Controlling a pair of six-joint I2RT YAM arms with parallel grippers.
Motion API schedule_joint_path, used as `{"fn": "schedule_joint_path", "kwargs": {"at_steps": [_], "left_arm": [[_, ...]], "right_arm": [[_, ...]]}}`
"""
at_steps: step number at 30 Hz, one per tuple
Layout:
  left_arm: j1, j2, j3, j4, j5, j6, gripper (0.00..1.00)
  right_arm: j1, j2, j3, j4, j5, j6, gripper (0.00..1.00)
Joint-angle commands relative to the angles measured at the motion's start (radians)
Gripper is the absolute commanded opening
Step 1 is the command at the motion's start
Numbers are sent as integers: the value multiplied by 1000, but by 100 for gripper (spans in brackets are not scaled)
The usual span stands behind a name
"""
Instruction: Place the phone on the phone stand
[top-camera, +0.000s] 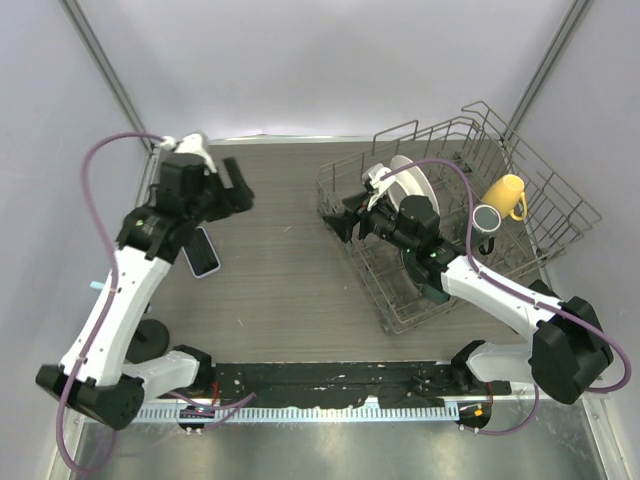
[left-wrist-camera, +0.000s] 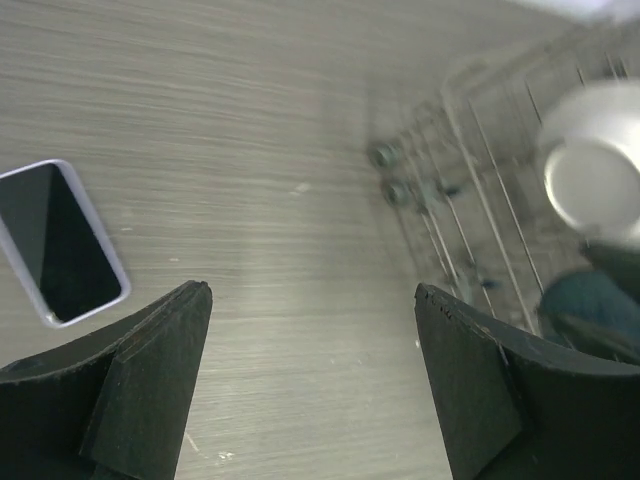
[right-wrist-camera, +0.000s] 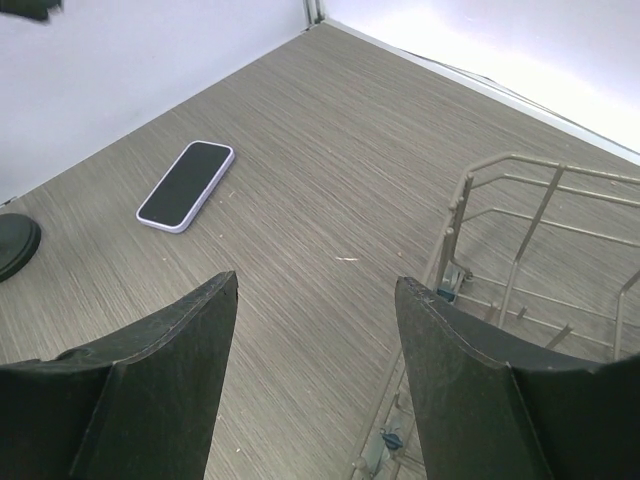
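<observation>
The phone (top-camera: 201, 252) lies flat on the table, screen up, with a pale rim; it also shows in the left wrist view (left-wrist-camera: 60, 245) and the right wrist view (right-wrist-camera: 186, 185). Nothing touches it. My left gripper (top-camera: 240, 190) (left-wrist-camera: 312, 292) hovers open and empty, up and to the right of the phone. Only the round black base of the phone stand (top-camera: 152, 342) (right-wrist-camera: 15, 245) shows, near the left arm, partly hidden by it. My right gripper (top-camera: 335, 222) (right-wrist-camera: 317, 282) stands open and empty at the left edge of the dish rack.
A wire dish rack (top-camera: 540, 190) (left-wrist-camera: 470, 180) (right-wrist-camera: 510, 230) fills the right side of the table. It holds a white plate (top-camera: 405, 185) (left-wrist-camera: 595, 170), a yellow mug (top-camera: 505, 195) and a dark cup (top-camera: 487, 218). Walls close the back and both sides.
</observation>
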Motion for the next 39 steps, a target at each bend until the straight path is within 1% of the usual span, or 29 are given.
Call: {"fn": "schedule_joint_path", "kwargs": {"at_steps": [1, 3, 4, 6, 7, 8, 9, 10, 11, 12, 13, 14, 15, 17, 18, 19, 21, 22, 23, 25, 26, 27, 28, 29, 32, 33, 34, 36, 39], "left_arm": [[-139, 12, -10, 140, 56, 94, 87], [-152, 5, -35, 176, 97, 108, 88], [-152, -5, -44, 186, 117, 109, 88], [-154, -40, -88, 216, 167, 111, 88], [-154, -52, -105, 227, 213, 109, 88], [-154, -83, -124, 250, 238, 109, 89], [-154, -98, -163, 261, 299, 109, 89], [-153, -112, -184, 271, 319, 106, 90], [-152, -129, -203, 293, 341, 100, 90], [-154, -158, -242, 304, 359, 95, 90], [-153, -173, -257, 313, 405, 92, 91], [-152, -187, -280, 324, 421, 88, 91], [-152, -215, -291, 328, 434, 83, 91], [-153, -239, -308, 339, 480, 79, 91], [-154, -250, -316, 342, 494, 79, 91], [-153, -268, -317, 341, 508, 80, 92], [-152, -285, -316, 338, 527, 89, 92], [-154, -298, -313, 336, 530, 92, 93], [-154, -304, -311, 336, 549, 94, 93], [-154, -310, -308, 334, 583, 95, 93], [-154, -313, -302, 330, 609, 98, 93], [-154, -313, -299, 319, 622, 98, 93], [-153, -322, -296, 304, 631, 100, 93], [-152, -328, -294, 296, 645, 109, 93], [-153, -362, -296, 270, 648, 121, 93], [-154, -370, -297, 264, 652, 128, 93], [-153, -377, -297, 258, 658, 129, 94], [-152, -396, -308, 256, 675, 137, 94], [-154, -404, -311, 250, 686, 129, 95]], "right_arm": [[-6, -43, 61, -21, 70, 8, 70], [-5, -43, 96, -100, 109, 11, 70], [-5, -48, 136, -132, 171, 20, 70], [-6, -61, 162, -230, 233, 42, 70], [-5, -74, 173, -261, 289, 51, 70], [-6, -112, 173, -293, 381, 80, 70], [-6, -135, 176, -367, 435, 100, 70], [-6, -162, 180, -401, 498, 123, 70], [-6, -214, 183, -460, 673, 190, 70], [-6, -247, 187, -558, 754, 221, 70], [-6, -273, 197, -612, 841, 252, 70], [-8, -320, 205, -667, 979, 299, 71], [-9, -343, 214, -783, 1064, 330, 71], [-23, -382, 243, -914, 1210, 401, 71], [-32, -420, 246, -1020, 1314, 462, 71], [-45, -436, 243, -1068, 1347, 488, 71], [-118, -456, 243, -1175, 1361, 549, 71], [-158, -469, 243, -1202, 1332, 570, 70], [-233, -469, 243, -1243, 1312, 583, 71], [-324, -469, 237, -1265, 1232, 603, 70], [-427, -466, 230, -1278, 1214, 606, 71], [-483, -465, 207, -1279, 1182, 602, 70], [-541, -460, 196, -1277, 1116, 584, 70], [-677, -462, 184, -1274, 1076, 574, 70], [-851, -483, 125, -1236, 924, 518, 71], [-953, -485, 107, -1231, 892, 501, 70], [-991, -482, 102, -1229, 849, 496, 70], [-1029, -463, 101, -1226, 838, 508, 70], [-1048, -451, 64, -1194, 818, 519, 72]]}}
